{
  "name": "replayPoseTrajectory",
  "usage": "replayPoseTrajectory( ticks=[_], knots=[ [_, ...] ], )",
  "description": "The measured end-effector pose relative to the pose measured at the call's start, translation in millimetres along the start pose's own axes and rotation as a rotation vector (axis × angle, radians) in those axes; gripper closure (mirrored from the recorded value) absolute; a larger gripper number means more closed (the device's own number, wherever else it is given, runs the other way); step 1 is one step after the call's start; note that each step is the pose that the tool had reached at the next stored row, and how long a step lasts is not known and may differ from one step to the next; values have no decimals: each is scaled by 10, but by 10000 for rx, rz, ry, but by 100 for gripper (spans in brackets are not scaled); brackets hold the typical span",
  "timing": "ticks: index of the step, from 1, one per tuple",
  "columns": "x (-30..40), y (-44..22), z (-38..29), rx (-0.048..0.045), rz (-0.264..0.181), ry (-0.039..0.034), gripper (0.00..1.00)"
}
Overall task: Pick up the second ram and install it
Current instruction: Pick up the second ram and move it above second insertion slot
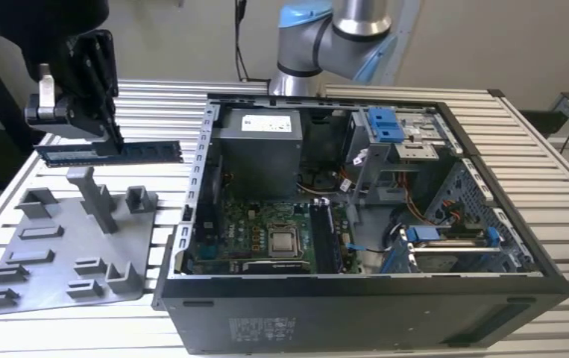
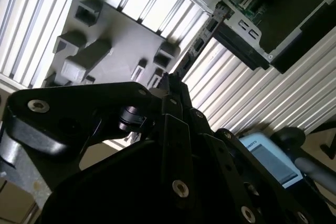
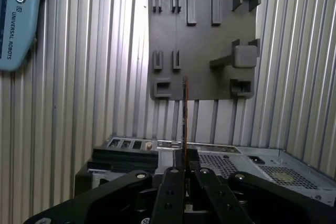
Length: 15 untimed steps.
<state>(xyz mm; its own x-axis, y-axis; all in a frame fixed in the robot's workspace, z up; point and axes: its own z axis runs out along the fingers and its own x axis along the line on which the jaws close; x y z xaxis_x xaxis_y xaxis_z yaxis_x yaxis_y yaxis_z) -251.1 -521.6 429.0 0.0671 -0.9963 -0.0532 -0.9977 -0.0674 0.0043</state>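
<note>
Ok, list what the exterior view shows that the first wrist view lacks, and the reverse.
Exterior view: the case's inside, with motherboard and power supply, and the memory board's flat face. First wrist view: a pale blue printed cover, and the board edge-on. Shared: the end effector gripping the board, the grey tray, slatted table, case.

The tool (image 1: pixel 105 140) hangs in the upper left of the exterior view, pointing down with a slight tilt; its jaws are clamped on the second ram (image 1: pixel 130 152) near its middle; the arm (image 1: pixel 336 33) rises at upper centre of the frame, blue-capped joint uppermost; in the first wrist view the black fingers (image 3: pixel 174 182) meet edge-on.
</note>
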Motion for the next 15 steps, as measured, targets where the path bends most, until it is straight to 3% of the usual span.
replayPoseTrajectory(
  ticks=[8,15],
  knots=[
    [13,-193,0,8,151,-1,86],
    [18,-277,-1,24,460,-2,86]
  ],
)
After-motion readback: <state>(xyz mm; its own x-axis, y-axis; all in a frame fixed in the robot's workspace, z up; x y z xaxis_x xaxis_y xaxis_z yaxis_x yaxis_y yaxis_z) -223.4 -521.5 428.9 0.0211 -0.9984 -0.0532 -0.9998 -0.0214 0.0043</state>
